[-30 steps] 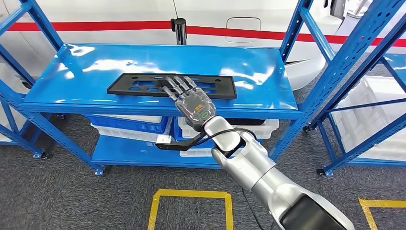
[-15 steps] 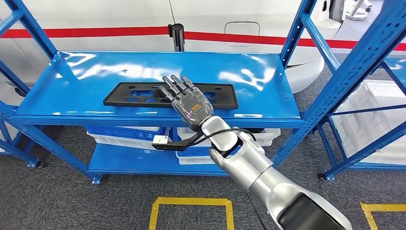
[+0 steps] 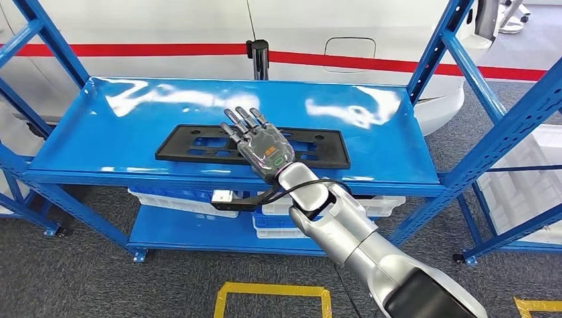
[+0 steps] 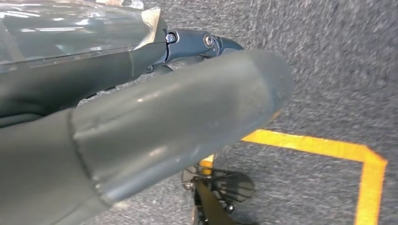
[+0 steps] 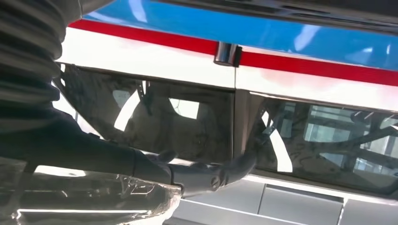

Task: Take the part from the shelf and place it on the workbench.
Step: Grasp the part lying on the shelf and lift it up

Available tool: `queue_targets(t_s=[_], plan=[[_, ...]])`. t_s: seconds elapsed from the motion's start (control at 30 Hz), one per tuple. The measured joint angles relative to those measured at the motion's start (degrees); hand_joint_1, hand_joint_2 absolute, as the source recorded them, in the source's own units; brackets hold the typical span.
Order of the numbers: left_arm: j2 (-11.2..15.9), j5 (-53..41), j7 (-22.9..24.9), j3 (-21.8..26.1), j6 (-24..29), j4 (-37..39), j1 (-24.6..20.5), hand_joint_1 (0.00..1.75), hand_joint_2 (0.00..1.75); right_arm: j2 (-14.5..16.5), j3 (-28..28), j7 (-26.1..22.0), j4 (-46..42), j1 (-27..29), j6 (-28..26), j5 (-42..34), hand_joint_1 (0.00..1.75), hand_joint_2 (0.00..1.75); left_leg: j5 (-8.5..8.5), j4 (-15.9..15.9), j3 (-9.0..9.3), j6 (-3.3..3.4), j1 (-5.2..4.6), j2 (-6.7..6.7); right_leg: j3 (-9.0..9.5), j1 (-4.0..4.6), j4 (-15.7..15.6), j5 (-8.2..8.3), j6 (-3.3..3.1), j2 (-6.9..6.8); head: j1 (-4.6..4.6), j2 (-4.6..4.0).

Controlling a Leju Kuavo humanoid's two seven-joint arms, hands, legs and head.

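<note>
Camera has shifted; right hand [image 3: 260, 144] still hovers over the black part [image 3: 199, 144], fingers spread, grasping nothing. Part lies flat on the blue shelf [image 3: 99, 132], long axis along the shelf's front edge, directly under the hand. Left hand [image 4: 141, 126] state unclear.

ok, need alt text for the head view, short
The right robot hand, fingers spread, reaches over the middle of a flat black part lying on the top level of a blue shelf; whether it touches the part cannot be told. White bins sit on the lower level, and yellow floor tape marks the grey carpet below.
</note>
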Motion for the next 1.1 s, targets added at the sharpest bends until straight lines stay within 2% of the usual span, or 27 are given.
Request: queue_targets(t_s=[0.07, 0.13, 0.17, 0.23, 0.27, 0.3, 0.33, 0.4, 0.43, 0.47, 0.57, 0.63, 0.67, 0.73, 0.77, 0.8, 0.83, 0.9, 0.93, 0.97, 1.0, 1.1], plan=[[0.01, 0.0, 0.03, 0.01, 0.05, 0.0, 0.01, 0.0, 0.0, 0.35, 0.15, 0.04, 0.03, -0.01, 0.02, 0.02, 0.0, 1.75, -0.03, 0.78, 0.14, -0.55, 0.05, 0.05, 1.45, -0.51, -0.9, 0.58, -0.99, 0.07, 0.11, 0.01], [-0.02, -0.01, 0.03, 0.0, 0.15, 0.01, -0.04, 0.0, 0.0, 0.75, 0.28, 0.04, 0.04, -0.16, 0.03, 0.03, 0.0, 1.75, -1.61, 3.82, -1.15, -0.93, 0.18, 0.24, 3.04, -1.38, -1.72, 0.66, -1.56, 0.0, 0.03, 0.0], [-0.06, -0.02, 0.03, -0.01, 0.2, 0.02, -0.08, 0.0, 0.0, 0.95, 0.32, 0.04, 0.05, -0.23, 0.04, 0.03, 0.0, 1.75, -3.03, 6.9, -2.92, -1.27, 0.35, 0.34, 3.47, -1.41, -1.89, 0.57, -1.78, -0.07, -0.02, -0.01], [-0.09, -0.02, 0.04, -0.01, 0.23, 0.03, -0.1, 0.0, 0.0, 1.18, 0.42, 0.03, 0.08, -0.19, 0.05, 0.04, 0.0, 1.75, -5.67, 14.0, -7.64, -2.17, 0.71, 0.5, 3.77, -1.43, -1.93, 0.21, -2.17, -0.04, -0.08, -0.01], [-0.08, -0.02, 0.04, -0.01, 0.26, 0.03, -0.08, 0.0, 0.0, 1.23, 0.48, 0.03, 0.1, -0.06, 0.06, 0.04, 0.0, 1.75, -6.08, 16.11, -9.64, -2.52, 0.93, 0.61, 3.92, -1.44, -1.92, -0.02, -2.19, 0.01, -0.07, -0.01], [-0.07, -0.02, 0.04, 0.0, 0.27, 0.03, -0.06, 0.0, 0.0, 1.24, 0.54, 0.02, 0.14, 0.08, 0.06, 0.05, 0.0, 1.75, -5.26, 16.01, -10.58, -2.69, 1.14, 0.74, 4.15, -1.47, -1.9, -0.29, -2.09, 0.08, -0.07, -0.01], [-0.06, -0.02, 0.04, 0.01, 0.28, 0.03, -0.06, 0.0, 0.0, 1.25, 0.57, 0.02, 0.16, 0.17, 0.06, 0.05, 0.0, 1.75, -3.11, 13.64, -10.28, -2.76, 1.35, 0.86, 4.52, -1.52, -1.89, -0.61, -1.88, 0.16, -0.08, -0.01], [-0.01, -0.02, 0.04, 0.01, 0.31, 0.03, -0.05, 0.0, 0.0, 1.27, 0.61, 0.02, 0.19, 0.23, 0.06, 0.05, 0.0, 1.75, 2.4, 5.39, -7.57, -2.69, 1.61, 1.01, 5.42, -1.51, -1.81, -1.37, -1.32, 0.25, -0.12, 0.0], [0.01, -0.02, 0.04, 0.0, 0.32, 0.04, -0.08, 0.0, 0.0, 1.27, 0.63, 0.02, 0.21, 0.21, 0.06, 0.05, 0.0, 1.75, 3.76, 2.03, -6.29, -2.53, 1.6, 1.06, 5.64, -1.37, -1.73, -1.73, -0.98, 0.29, -0.16, 0.01], [0.02, -0.02, 0.05, -0.01, 0.32, 0.04, -0.1, 0.0, 0.0, 1.27, 0.65, 0.02, 0.25, 0.21, 0.07, 0.05, 0.0, 1.75, 4.33, 0.04, -5.45, -2.2, 1.53, 1.08, 5.69, -1.18, -1.67, -2.06, -0.61, 0.32, -0.15, 0.01], [0.01, 0.0, 0.08, 0.01, 0.33, 0.05, -0.06, 0.0, 0.0, 1.29, 0.74, 0.01, 0.31, 0.2, 0.08, 0.08, 0.0, 1.75, 4.15, -0.88, -4.61, -0.98, 1.37, 1.08, 5.57, -0.84, -1.52, -2.8, 0.45, 0.28, -0.1, -0.01], [-0.03, 0.0, 0.07, 0.01, 0.33, 0.05, -0.06, 0.0, 0.0, 1.29, 0.74, 0.02, 0.31, 0.04, 0.08, 0.07, 0.0, 1.75, 4.2, -1.39, -3.83, -0.19, 1.51, 1.15, 4.29, -0.86, 1.36, -4.22, 0.62, 0.1, -0.06, -0.01], [-0.05, 0.0, 0.06, 0.01, 0.33, 0.05, -0.1, 0.0, 0.0, 1.26, 0.74, 0.02, 0.32, 0.01, 0.08, 0.07, 0.0, 1.75, 4.08, -1.57, -3.46, 0.15, 1.57, 1.2, 2.54, -0.94, 4.64, -5.48, 0.54, 0.02, -0.04, 0.0], [-0.03, 0.0, 0.06, 0.01, 0.33, 0.05, -0.14, 0.0, 0.0, 1.14, 0.77, 0.02, 0.41, 0.13, 0.08, 0.07, 0.0, 1.75, 3.62, -1.59, -3.09, 0.54, 1.46, 1.12, -2.36, -1.08, 12.88, -7.94, 0.44, 0.0, 0.0, 0.01], [-0.03, 0.0, 0.07, 0.01, 0.33, 0.05, -0.14, 0.0, 0.0, 1.03, 0.77, 0.02, 0.47, 0.3, 0.08, 0.07, 0.0, 1.75, 3.35, -1.58, -2.89, 0.57, 1.41, 1.04, -4.37, -1.15, 15.56, -8.29, 0.67, 0.0, 0.0, 0.01], [-0.03, 0.0, 0.07, 0.01, 0.33, 0.05, -0.13, 0.0, 0.0, 0.93, 0.78, 0.02, 0.52, 0.45, 0.08, 0.07, 0.0, 1.75, 3.07, -1.55, -2.64, 0.52, 1.38, 0.94, -5.38, -1.22, 16.21, -7.76, 1.07, -0.01, 0.01, 0.0], [-0.04, -0.01, 0.07, 0.01, 0.33, 0.05, -0.11, 0.0, 0.0, 0.86, 0.78, 0.02, 0.55, 0.55, 0.08, 0.07, 0.0, 1.75, 2.77, -1.52, -2.32, 0.42, 1.38, 0.83, -5.3, -1.31, 14.82, -6.44, 1.58, -0.02, 0.02, -0.01], [-0.07, 0.0, 0.07, 0.01, 0.33, 0.05, -0.11, 0.0, 0.0, 0.79, 0.78, 0.02, 0.56, 0.56, 0.09, 0.08, 0.0, 1.75, 1.97, -1.42, -1.42, -0.03, 1.35, 0.66, -2.23, -1.57, 6.58, -2.07, 2.47, -0.25, 0.05, -0.01], [-0.08, 0.0, 0.07, 0.01, 0.33, 0.05, -0.12, 0.0, 0.0, 0.79, 0.79, 0.02, 0.57, 0.53, 0.09, 0.08, 0.0, 1.75, 1.5, -1.35, -1.06, -0.37, 1.24, 0.57, -0.6, -1.62, 2.94, -0.4, 2.49, -0.36, 0.04, -0.01], [-0.08, 0.0, 0.07, 0.01, 0.33, 0.05, -0.13, 0.0, 0.0, 0.79, 0.8, 0.02, 0.58, 0.5, 0.09, 0.09, 0.0, 1.75, 1.09, -1.3, -0.76, -0.71, 1.14, 0.53, 0.61, -1.63, 0.28, 0.73, 2.27, -0.45, 0.02, -0.01], [-0.08, 0.0, 0.07, 0.01, 0.33, 0.05, -0.13, 0.0, 0.0, 0.78, 0.8, 0.02, 0.6, 0.49, 0.08, 0.09, 0.0, 1.75, 0.82, -1.32, -0.6, -1.03, 1.08, 0.52, 1.01, -1.56, -0.44, 0.9, 1.8, -0.47, 0.01, -0.01], [-0.07, 0.0, 0.07, 0.01, 0.33, 0.05, -0.15, 0.0, 0.0, 0.9, 0.8, 0.02, 0.58, 0.39, 0.08, 0.11, 0.0, 1.75, -0.02, -1.02, -0.58, -1.99, 1.41, 0.74, 1.49, -1.77, -0.63, 0.6, 0.38, -0.16, -0.01, -0.01]])
